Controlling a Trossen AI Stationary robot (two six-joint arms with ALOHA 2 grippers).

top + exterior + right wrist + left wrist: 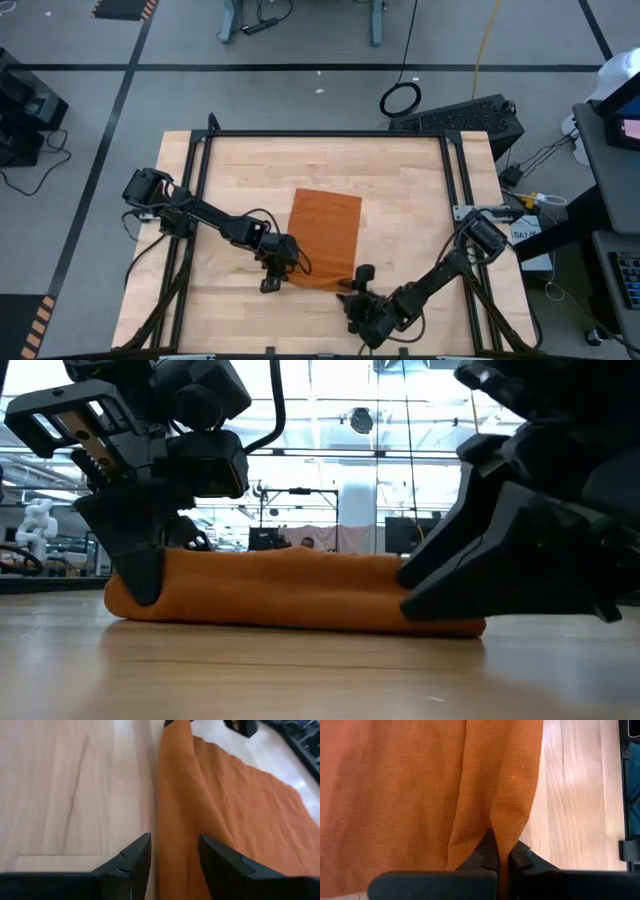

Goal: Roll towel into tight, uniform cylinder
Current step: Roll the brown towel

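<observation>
The rust-orange towel (325,230) lies flat on the wooden table, and its near edge is turned up into a low roll (290,595). My left gripper (272,280) is at the roll's left end and is shut on a fold of the cloth (500,840). My right gripper (358,285) is at the roll's right end. It is open, with one finger (132,865) on the bare wood side and the other (220,865) over the cloth, the rolled edge (175,845) between them. The white tag is not in view. My left gripper pinches a raised fold (501,832) of the towel's near edge between its two fingers, at the roll's left end. The fingers point down at a slant. The fold stands up in the hold, and the rest of the towel lies on the table. My right gripper stands astride the roll's right end (425,605). I cannot tell whether its fingers touch the cloth.
Bare wooden tabletop (420,200) lies around the towel on all sides. A black metal frame (325,133) runs along the far edge and the sides. The near table edge is close behind both grippers.
</observation>
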